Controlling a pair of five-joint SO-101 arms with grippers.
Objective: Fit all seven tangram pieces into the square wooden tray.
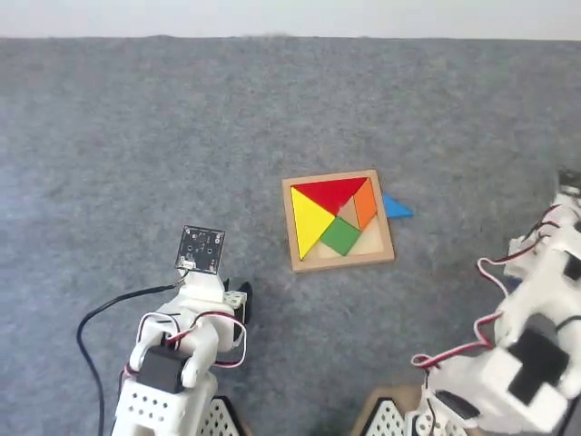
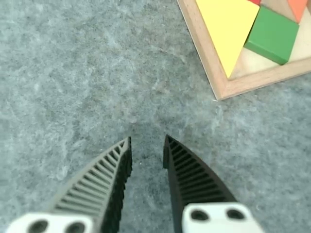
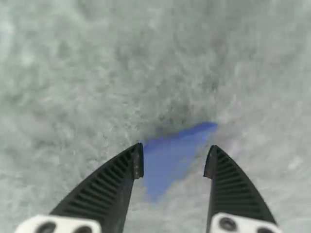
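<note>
The square wooden tray [image 1: 297, 259] lies mid-table and holds a red triangle [image 1: 329, 193], a yellow triangle [image 1: 309, 221], an orange piece [image 1: 365, 203] and a green square [image 1: 340, 236]. A blue triangle [image 1: 397, 207] rests on the carpet against the tray's right side. My left gripper [image 2: 146, 141] hovers over bare carpet near the tray's front left corner [image 2: 221, 90], open and empty. My right gripper [image 3: 175, 150] is open, low over the carpet, with a blue piece [image 3: 170, 155] lying between its fingers, untouched. This is not the same blue triangle.
Grey carpet covers the table. The left arm [image 1: 186, 350] with its black cable [image 1: 91, 327] stands at the front left, and the right arm [image 1: 536, 336] at the front right edge. Open carpet stretches behind and to the left of the tray.
</note>
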